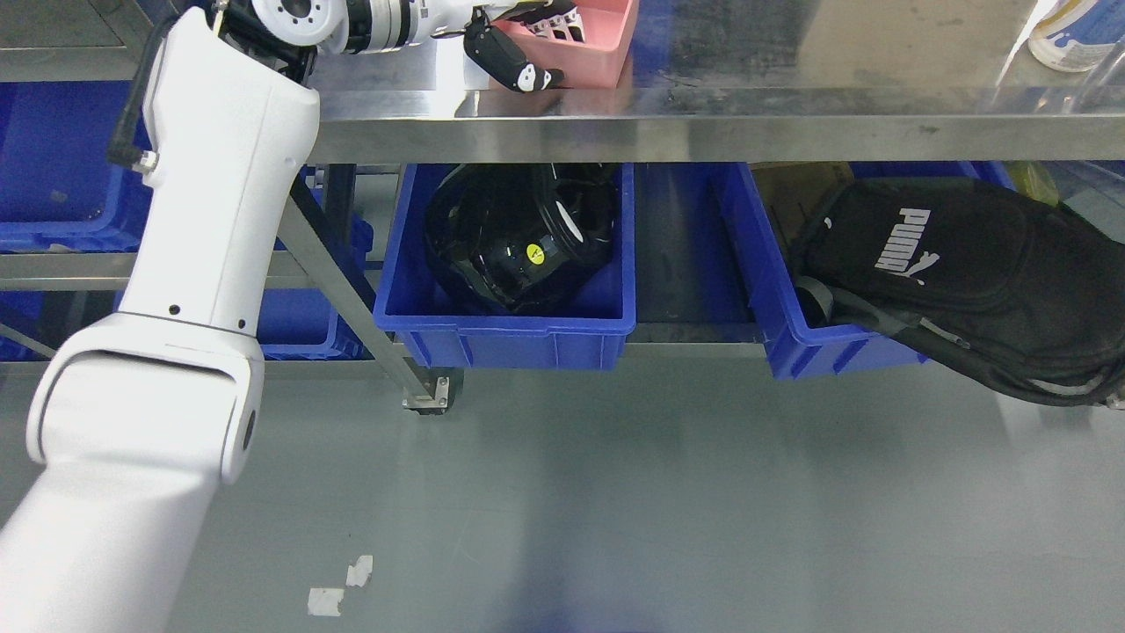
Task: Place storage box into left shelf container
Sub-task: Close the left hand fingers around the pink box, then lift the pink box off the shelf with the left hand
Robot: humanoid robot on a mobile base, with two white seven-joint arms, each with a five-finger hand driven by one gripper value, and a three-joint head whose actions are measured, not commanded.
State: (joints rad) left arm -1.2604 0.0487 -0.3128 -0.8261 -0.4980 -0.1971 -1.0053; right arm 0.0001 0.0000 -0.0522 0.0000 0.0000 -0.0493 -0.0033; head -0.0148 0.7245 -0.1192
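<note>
Pink plastic is what you see at the top of the head view: the storage box sits on the steel worktop, and your left robot hand grips its near-left wall, fingers inside, thumb outside. Below, on the lower shelf, a blue bin holds a black helmet; another bin to its right holds a black backpack.
</note>
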